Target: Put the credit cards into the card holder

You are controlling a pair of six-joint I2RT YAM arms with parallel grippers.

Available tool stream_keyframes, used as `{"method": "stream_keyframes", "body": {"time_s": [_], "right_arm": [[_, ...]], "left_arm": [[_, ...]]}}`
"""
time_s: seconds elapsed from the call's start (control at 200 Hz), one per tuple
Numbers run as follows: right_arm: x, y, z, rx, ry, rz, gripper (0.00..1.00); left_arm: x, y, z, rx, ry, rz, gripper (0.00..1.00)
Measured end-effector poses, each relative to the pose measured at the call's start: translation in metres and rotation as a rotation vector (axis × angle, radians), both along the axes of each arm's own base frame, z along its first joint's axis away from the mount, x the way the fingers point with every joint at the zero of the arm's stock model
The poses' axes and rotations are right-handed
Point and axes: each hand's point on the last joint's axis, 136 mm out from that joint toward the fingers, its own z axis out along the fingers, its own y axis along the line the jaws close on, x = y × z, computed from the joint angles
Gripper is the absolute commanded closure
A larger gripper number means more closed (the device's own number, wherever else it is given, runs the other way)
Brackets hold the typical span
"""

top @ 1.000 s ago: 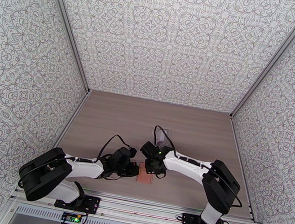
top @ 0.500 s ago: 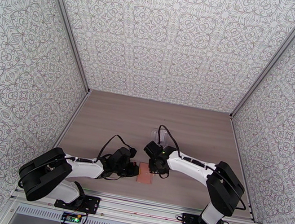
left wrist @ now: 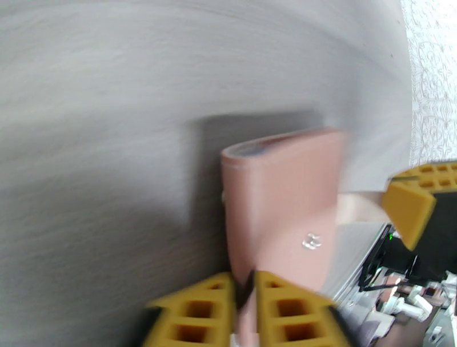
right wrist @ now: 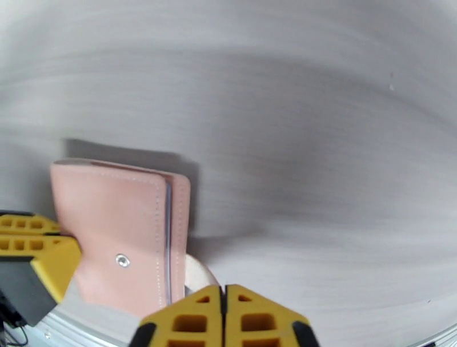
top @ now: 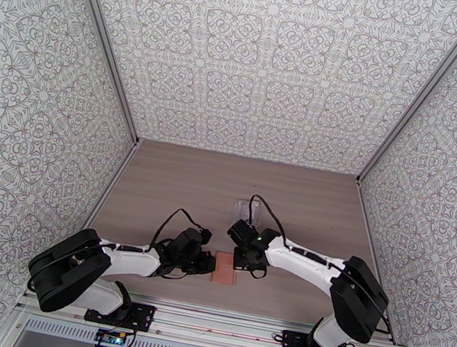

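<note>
Table (top: 191,185) from overhead: the card holder (top: 225,270) is held folded near the front edge. It sits between the left gripper (top: 207,264) and the right gripper (top: 241,263), both low at its sides. A clear pouch (top: 247,209) lies just behind the right wrist.

From the left wrist, the yellow fingers (left wrist: 194,311) stand nearly together, pinching the holder's near edge. Its metal snap (left wrist: 311,241) faces the camera.

From the right wrist, that claw's fingers (right wrist: 183,319) are pressed together on the end of the holder's pale tab.
</note>
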Motion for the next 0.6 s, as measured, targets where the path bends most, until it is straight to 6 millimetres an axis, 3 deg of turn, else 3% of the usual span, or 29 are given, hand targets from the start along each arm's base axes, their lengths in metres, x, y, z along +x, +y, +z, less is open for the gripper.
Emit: {"method": "stream_keyframes", "body": {"time_s": [0.09, 0.175, 0.24, 0.43, 0.6], "right_arm": [[-0.002, 0.006, 0.017, 0.067, -0.011, 0.009, 1.00], [-0.006, 0.014, 0.034, 0.142, -0.018, 0.024, 1.00], [-0.009, 0.020, 0.047, 0.191, -0.017, 0.042, 1.00], [-0.012, 0.041, 0.077, 0.311, -0.009, 0.087, 1.00], [-0.013, 0.051, 0.083, 0.355, 0.002, 0.103, 1.00]], "left_arm": [[0.000, 0.005, 0.006, 0.022, -0.020, 0.004, 0.43], [0.001, 0.018, 0.011, 0.058, -0.032, 0.036, 0.29], [0.007, 0.030, 0.021, 0.069, -0.057, 0.078, 0.23], [0.023, 0.069, 0.062, 0.039, -0.151, 0.219, 0.20], [0.023, 0.090, 0.071, 0.018, -0.170, 0.273, 0.24]]}}
